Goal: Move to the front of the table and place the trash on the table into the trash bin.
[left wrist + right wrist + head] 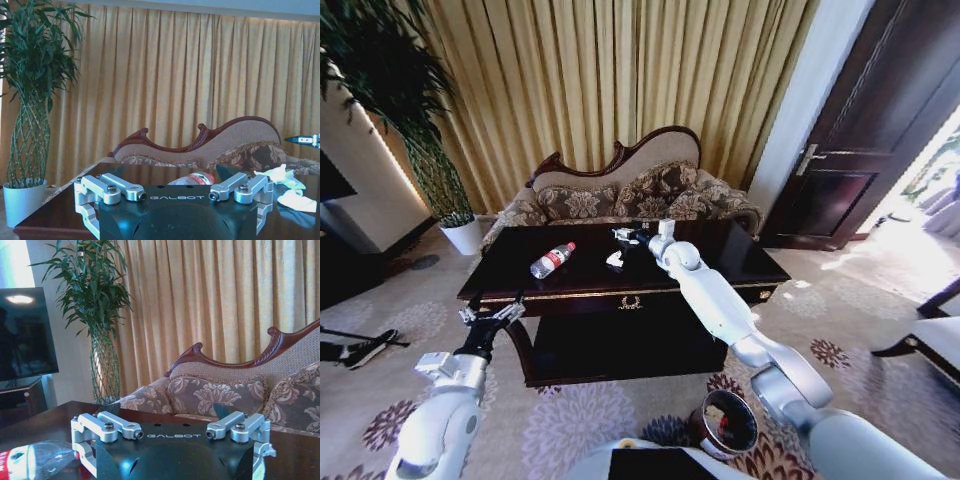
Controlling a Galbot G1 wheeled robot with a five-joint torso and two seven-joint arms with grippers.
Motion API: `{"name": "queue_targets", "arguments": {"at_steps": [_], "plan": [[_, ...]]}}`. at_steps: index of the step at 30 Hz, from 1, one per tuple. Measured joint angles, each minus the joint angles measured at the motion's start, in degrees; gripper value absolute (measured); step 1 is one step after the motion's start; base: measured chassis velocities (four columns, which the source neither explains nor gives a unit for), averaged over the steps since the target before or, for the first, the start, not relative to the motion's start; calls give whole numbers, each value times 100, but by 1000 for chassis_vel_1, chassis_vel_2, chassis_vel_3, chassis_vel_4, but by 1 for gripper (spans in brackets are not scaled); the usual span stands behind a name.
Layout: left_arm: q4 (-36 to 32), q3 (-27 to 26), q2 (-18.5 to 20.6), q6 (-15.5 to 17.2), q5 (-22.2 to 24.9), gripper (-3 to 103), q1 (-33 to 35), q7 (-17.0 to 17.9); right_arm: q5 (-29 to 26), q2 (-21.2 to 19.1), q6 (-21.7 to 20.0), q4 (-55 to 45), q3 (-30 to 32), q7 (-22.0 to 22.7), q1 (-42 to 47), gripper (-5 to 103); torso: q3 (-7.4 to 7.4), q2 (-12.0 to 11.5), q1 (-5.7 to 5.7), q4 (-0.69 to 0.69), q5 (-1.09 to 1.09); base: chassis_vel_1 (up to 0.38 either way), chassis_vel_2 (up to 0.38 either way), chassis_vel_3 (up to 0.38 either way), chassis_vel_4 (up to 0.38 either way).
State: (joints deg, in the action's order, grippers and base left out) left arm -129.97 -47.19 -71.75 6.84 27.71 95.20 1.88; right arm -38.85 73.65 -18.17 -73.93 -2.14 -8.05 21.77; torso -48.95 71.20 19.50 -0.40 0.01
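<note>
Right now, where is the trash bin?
In the head view the trash bin stands on the patterned carpet at the robot's near right, in front of the table and beside the right arm.

bottle [30, 462] cut by edge, trash bin [725, 423] partly hidden

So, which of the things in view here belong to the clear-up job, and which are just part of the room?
Job:
table
bottle
paper wads
trash bin
right gripper, over the table's far side
left gripper, at the table's front left corner

Room only:
sofa
potted plant
curtains
door
</note>
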Motion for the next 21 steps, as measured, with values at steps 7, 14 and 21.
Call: {"name": "queue_targets", "arguments": {"at_steps": [7, 14, 21], "plan": [[19, 69, -10, -11, -2, 100, -16, -8, 0, -116, -10, 9, 36, 0, 13, 100, 0, 0, 1, 0, 0, -7, 8, 9, -5], [21, 84, -17, -72, -11, 100, 12, -98, 190, -200, -61, 289, 51, 0, -93, 100, 1, 1, 0, 0, 0, 0, 0, 0, 0], [20, 101, -17, -87, -16, 100, 29, -111, 228, -174, -77, 747, 13, 0, -323, 100, 0, 1, 0, 0, 0, 0, 0, 0, 0]]}}
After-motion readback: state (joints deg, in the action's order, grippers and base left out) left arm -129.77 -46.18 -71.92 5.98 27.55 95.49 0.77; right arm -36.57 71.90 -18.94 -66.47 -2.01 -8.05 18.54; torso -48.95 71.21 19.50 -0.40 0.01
